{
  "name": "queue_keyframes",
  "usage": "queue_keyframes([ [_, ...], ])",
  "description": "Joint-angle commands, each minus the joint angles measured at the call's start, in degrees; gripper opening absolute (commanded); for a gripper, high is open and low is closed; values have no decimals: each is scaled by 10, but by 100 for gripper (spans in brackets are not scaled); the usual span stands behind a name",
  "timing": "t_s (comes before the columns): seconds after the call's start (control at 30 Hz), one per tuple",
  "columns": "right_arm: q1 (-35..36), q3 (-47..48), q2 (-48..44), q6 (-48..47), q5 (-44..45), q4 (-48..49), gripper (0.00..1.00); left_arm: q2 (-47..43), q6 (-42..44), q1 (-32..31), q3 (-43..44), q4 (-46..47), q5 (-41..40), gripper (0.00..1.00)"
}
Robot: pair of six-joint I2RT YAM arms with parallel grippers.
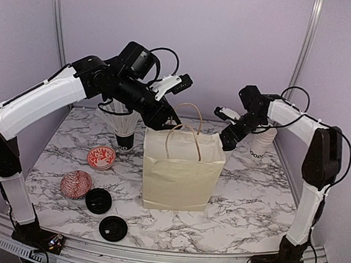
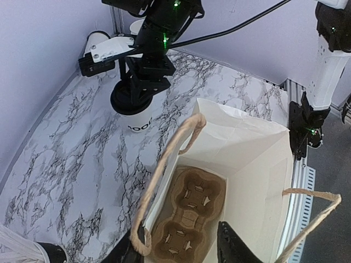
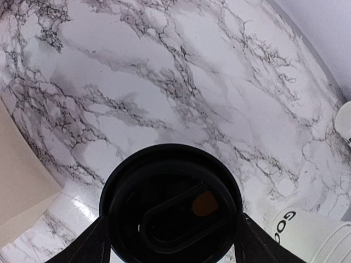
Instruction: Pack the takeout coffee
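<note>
Right now my left jaws stand spread across the rim of the paper bag (image 1: 180,175). One finger (image 2: 233,246) is inside it and the other outside, beside the foot of a cord handle (image 2: 164,159). A cardboard cup carrier (image 2: 189,211) lies on the bag's floor. My right jaws flank the black lid (image 3: 170,203) of a takeout coffee cup (image 2: 138,121). The cup stands on the marble counter (image 1: 249,201) just beside the bag's far right corner. My fingers (image 3: 96,244) sit close against the lid's edge, but I cannot tell whether they pinch it. Another lettered white cup (image 1: 261,149) stands near it, further right.
</note>
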Motion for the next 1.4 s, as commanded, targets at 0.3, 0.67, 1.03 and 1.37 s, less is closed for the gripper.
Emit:
queue_keyframes([
  [0.3, 1, -203, -179, -50, 23, -45, 71, -25, 8, 3, -11, -9, 12, 49],
  [0.67, 2, -253, -217, -106, 56, -119, 81, -32, -4, 3, -16, -10, 18, 52],
  [1.03, 1, -250, -228, -132, 65, -131, 73, -32, -9, 2, -11, -12, 17, 53],
  [1.37, 2, -128, -286, -164, 27, -123, 60, -31, 16, 2, 8, -39, -31, 60],
])
